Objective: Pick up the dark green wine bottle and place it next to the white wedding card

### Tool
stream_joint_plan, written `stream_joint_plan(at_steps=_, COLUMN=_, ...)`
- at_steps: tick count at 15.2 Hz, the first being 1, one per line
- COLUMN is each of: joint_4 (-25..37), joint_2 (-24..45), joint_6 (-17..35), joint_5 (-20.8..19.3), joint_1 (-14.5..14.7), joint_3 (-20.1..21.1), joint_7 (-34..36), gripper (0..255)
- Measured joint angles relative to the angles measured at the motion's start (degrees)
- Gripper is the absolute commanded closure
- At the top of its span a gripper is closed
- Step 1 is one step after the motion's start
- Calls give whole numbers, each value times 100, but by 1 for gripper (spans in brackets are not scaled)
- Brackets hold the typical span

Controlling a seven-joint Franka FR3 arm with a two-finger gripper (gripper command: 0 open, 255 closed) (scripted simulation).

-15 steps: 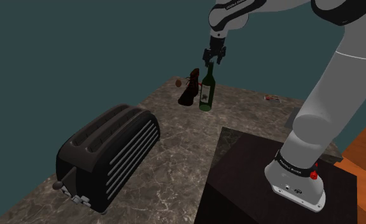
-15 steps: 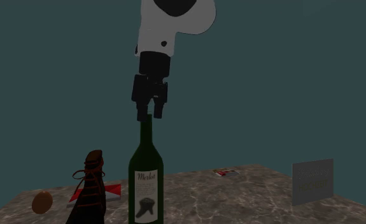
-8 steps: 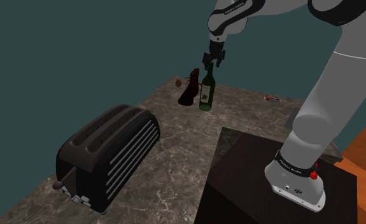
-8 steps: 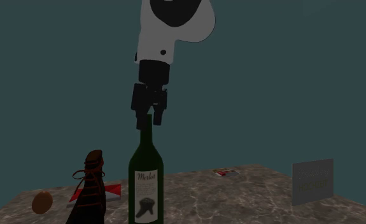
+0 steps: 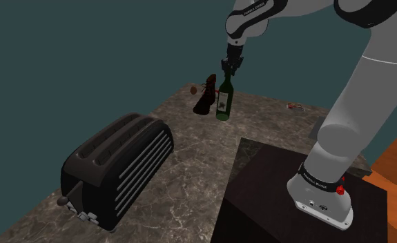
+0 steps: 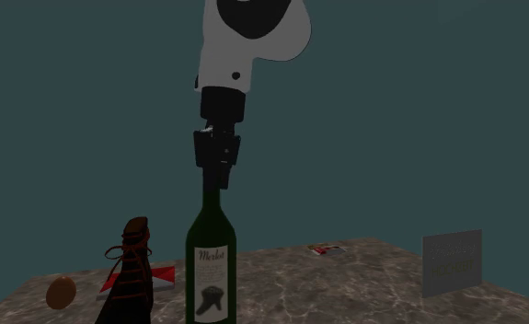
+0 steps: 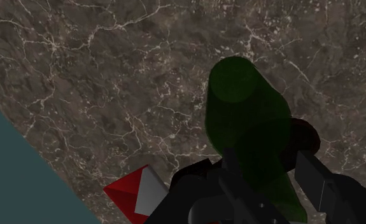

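End effector (image 6: 218, 175) came straight down from twelve o'clock onto the wine bottle (image 6: 212, 267), and its black fingers (image 6: 206, 155) looked pressed in on the very top of the neck, pinching it, though the dim second exterior view left that a little uncertain. From the wrist view the dark green bottle (image 7: 245, 127) sat between the two fingers (image 7: 235, 191), with brown veined desk (image 7: 98, 76) beneath it. The bottle stood upright on the desk (image 6: 345, 285), its pale label facing the second exterior camera.

In that view a dark brown laced boot (image 6: 129, 276) stood just beside the bottle at about eight o'clock, a red and white book (image 6: 161, 276) lay behind the boot, and a small brown round thing (image 6: 61, 292) sat farther out at nine o'clock. The pale grey card (image 6: 453, 262) stood upright well apart from the bottle, out at three o'clock.

In the shoulder view the bottle (image 5: 223, 103) stood at about one o'clock from the black toaster (image 5: 117, 169), well apart from it, and the white arm (image 5: 359, 96) rose from the dark stand (image 5: 273, 193).
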Motion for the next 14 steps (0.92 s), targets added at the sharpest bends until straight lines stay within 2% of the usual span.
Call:
stream_joint_plan(at_steps=6, joint_4=22, joint_2=-13, joint_6=-37, joint_5=-3, joint_1=1, joint_3=0, joint_7=1, gripper=255)
stream_joint_plan(at_steps=14, joint_4=438, joint_2=-149, joint_6=-587, joint_5=-23, joint_1=6, joint_3=4, joint_7=6, gripper=255)
